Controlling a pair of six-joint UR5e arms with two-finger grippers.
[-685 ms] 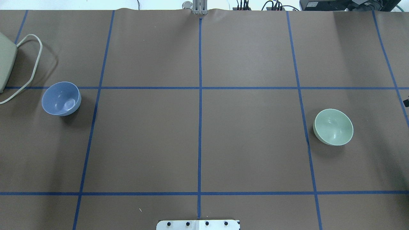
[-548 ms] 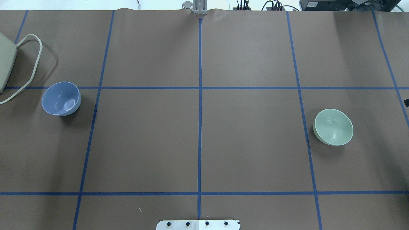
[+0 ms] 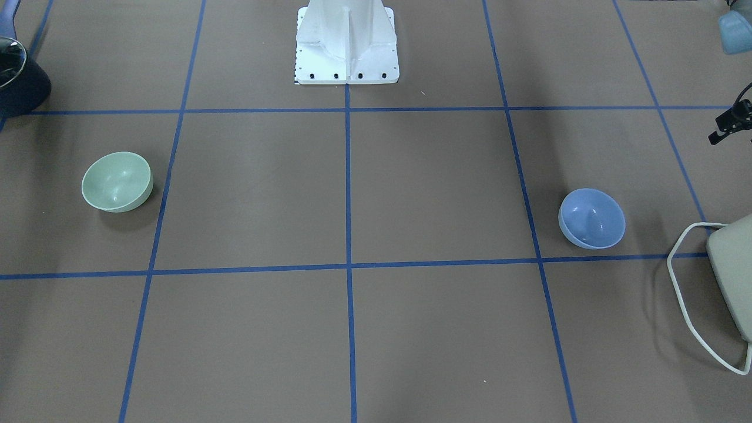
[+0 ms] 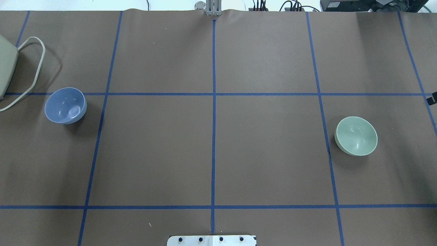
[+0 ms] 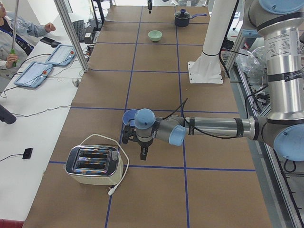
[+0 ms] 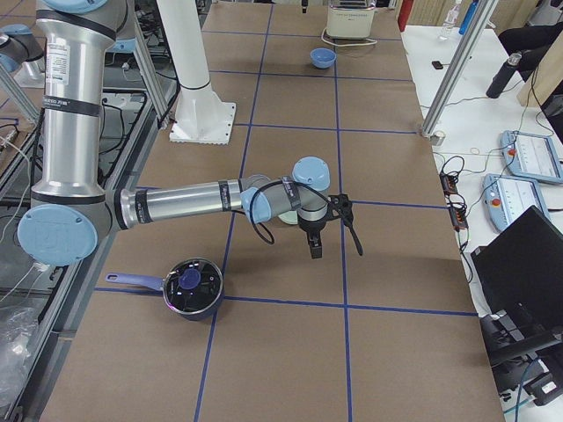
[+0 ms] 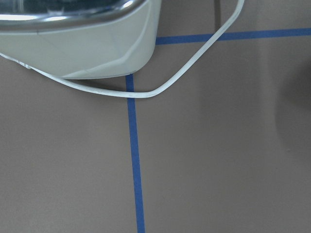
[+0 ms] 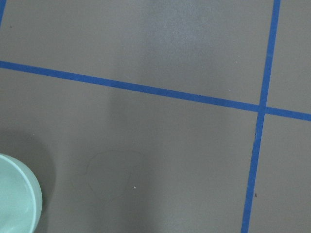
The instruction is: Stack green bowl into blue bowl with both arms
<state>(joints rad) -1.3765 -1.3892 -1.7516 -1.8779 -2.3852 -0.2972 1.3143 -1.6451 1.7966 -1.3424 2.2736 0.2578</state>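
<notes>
The green bowl [image 4: 356, 136] stands upright on the right of the table; it also shows in the front view [image 3: 117, 181] and at the lower left corner of the right wrist view [image 8: 17, 199]. The blue bowl [image 4: 65, 105] stands upright at the far left, also in the front view [image 3: 591, 218]. My right gripper [image 6: 315, 248] hangs above the table just outward of the green bowl. My left gripper [image 5: 142, 153] hangs between the blue bowl [image 5: 129, 116] and the toaster. Both grippers are open. Both bowls are empty and untouched.
A cream toaster [image 4: 5, 68] with a looped white cord [image 4: 37, 65] sits at the far left edge, close to the blue bowl. A dark lidded pot [image 6: 189, 286] stands at the right end near the robot. The white pedestal [image 3: 346, 41] is at the middle.
A black bit of the right gripper at the overhead view's right edge has moved farther from the robot. Both bowls have stayed in place.
</notes>
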